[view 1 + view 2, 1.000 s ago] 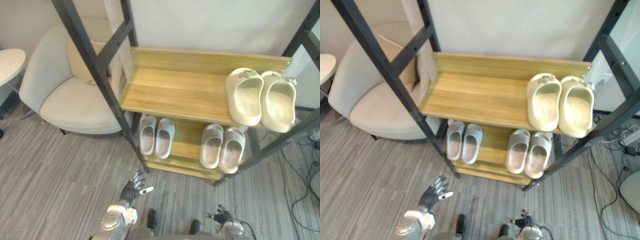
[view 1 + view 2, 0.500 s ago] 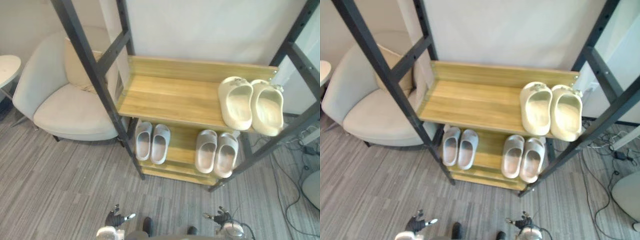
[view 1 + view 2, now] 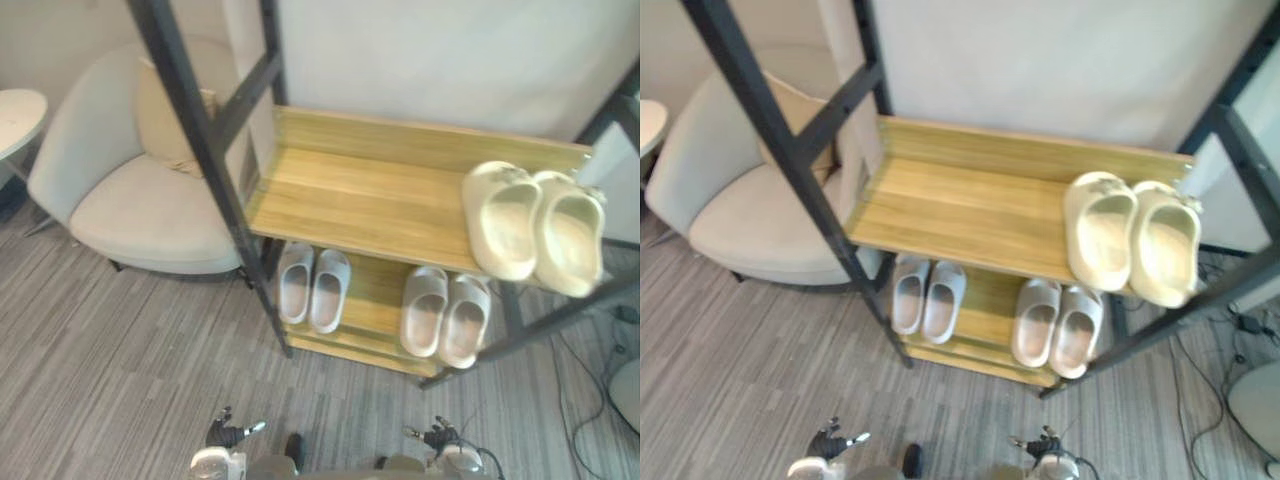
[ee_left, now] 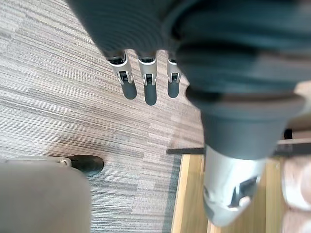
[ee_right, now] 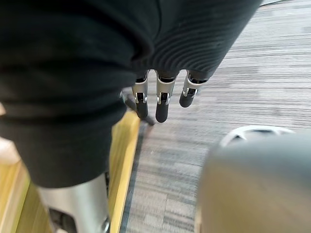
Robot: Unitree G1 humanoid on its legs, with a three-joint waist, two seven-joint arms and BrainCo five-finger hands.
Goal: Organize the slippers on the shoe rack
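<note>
Shoe rack [image 3: 360,190], centre frame: cream pair [image 3: 535,228] on the upper shelf, grey pairs [image 3: 313,288] below, all aligned; task apparently complete. Left hand [image 3: 225,435] and right hand [image 3: 437,437], bottom edge: fingers [image 4: 149,92] straight, empty.

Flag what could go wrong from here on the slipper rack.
1. The cream slippers sit at the right end of the upper shelf, near ends seemingly over its front edge; a knock may drop them.
2. A slanted frame bar crosses before the shelves; an arm reaching for the left grey slippers on the lower shelf could strike it.
Left hand and right hand hang low, fingers open, empty.
</note>
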